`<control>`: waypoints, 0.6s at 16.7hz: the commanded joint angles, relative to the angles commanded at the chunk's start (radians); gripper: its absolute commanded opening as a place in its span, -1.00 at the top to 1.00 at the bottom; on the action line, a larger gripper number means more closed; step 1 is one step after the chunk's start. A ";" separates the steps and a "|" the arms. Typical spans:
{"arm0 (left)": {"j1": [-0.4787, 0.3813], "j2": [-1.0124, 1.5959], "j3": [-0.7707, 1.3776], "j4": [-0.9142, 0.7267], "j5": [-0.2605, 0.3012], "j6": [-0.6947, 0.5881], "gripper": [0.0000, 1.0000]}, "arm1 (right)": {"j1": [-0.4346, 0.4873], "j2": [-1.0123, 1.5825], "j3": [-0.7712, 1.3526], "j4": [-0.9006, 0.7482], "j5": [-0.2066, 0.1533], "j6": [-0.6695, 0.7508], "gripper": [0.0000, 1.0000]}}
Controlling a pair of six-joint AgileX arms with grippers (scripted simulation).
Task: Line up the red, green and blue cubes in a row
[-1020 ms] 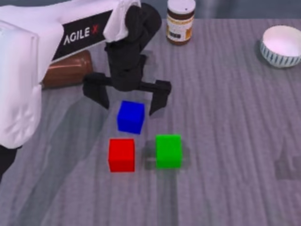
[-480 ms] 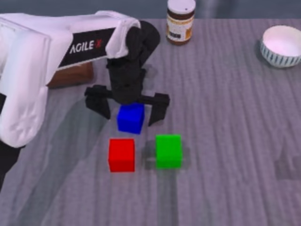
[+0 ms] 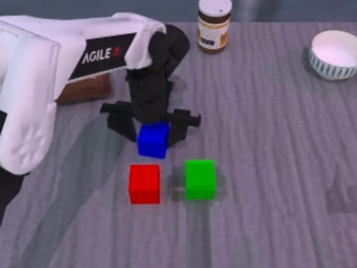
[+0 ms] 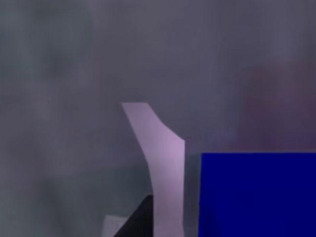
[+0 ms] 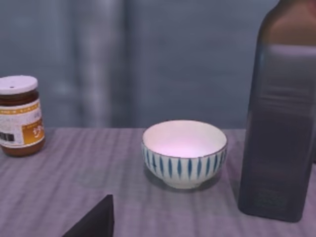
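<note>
Toward the desk's left half, the left tool [image 3: 152, 121] straddles the small matte deep-blue cube [image 3: 153, 140], fingers apart beside its faces, behind the matte red cube [image 3: 144, 183] and green cube [image 3: 199, 178]; centre, then squeeze squarely.

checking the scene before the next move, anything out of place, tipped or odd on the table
One thing: a brown bottle lies on its side at the table's left, mostly hidden under the left arm. The jar and bowl stand upright. The blue cube, between the left gripper's fingers, sits out of line behind the red cube.
</note>
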 joint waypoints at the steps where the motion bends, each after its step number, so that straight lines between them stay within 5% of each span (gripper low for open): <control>1: 0.000 0.000 0.000 0.000 0.000 0.000 0.36 | 0.000 0.000 0.000 0.000 0.000 0.000 -1.00; 5: 0.000 0.000 0.000 0.000 0.000 0.000 0.96 | 0.000 0.000 0.000 0.000 0.000 0.000 -1.00; 10: 0.000 0.000 0.000 0.000 0.000 0.000 1.00 | 0.000 0.000 0.000 0.000 0.000 0.000 -1.00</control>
